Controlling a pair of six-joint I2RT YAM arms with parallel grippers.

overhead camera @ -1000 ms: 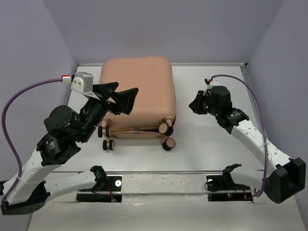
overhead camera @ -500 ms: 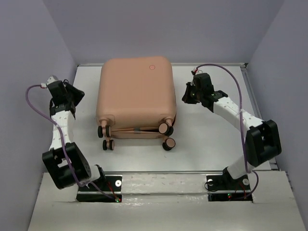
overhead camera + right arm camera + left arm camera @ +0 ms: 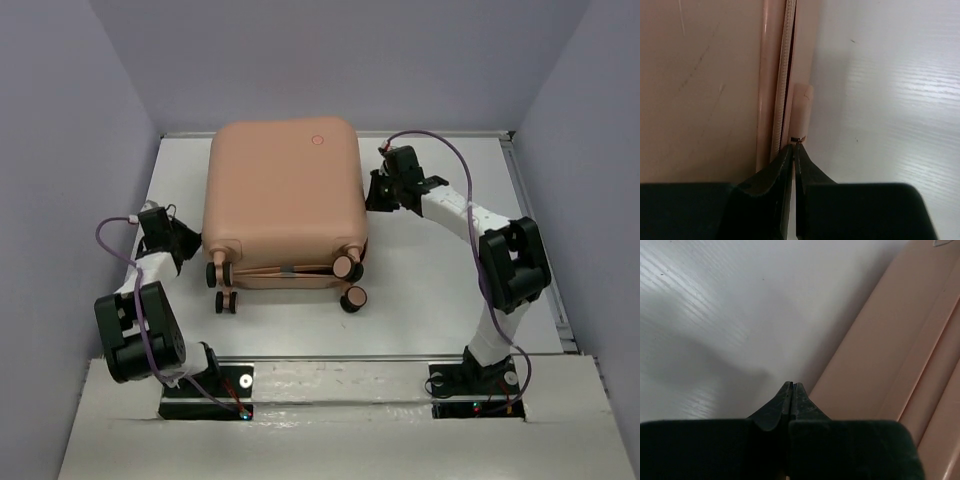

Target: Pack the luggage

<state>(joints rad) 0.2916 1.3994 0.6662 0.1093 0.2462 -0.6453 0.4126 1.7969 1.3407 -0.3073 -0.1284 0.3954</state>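
Peach-pink hard shell, rounded corners: the luggage (image 3: 285, 200), one item, closed, lying flat on its broad face at the middle-rear of the white bench (image 3: 430, 260). The wheeled end faces the arm bases. Pink-and-black wheels (image 3: 345, 267) are in view at the near corners, with a dark slot between them.

Left tool (image 3: 185, 243): low over the bench at the luggage's left side, near its near-left corner. In the left wrist view the black fingers (image 3: 785, 395) are pressed together with nothing between them. Their tips point at the foot of the shell wall, just beside it; contact cannot be told.

Right tool (image 3: 372, 192): at the luggage's right side, towards the rear. In the right wrist view the fingers (image 3: 782, 160) are drawn together, leaving only a hairline slit. The tips sit at the zip line (image 3: 782, 75) that runs along the shell edge, just beneath a small peach stub (image 3: 802, 107). A tiny dark piece (image 3: 796, 139) shows at the very tips; whether it is pinched cannot be told.

Purple cable (image 3: 440, 150): one loop over the right arm, and another at the left wrist.
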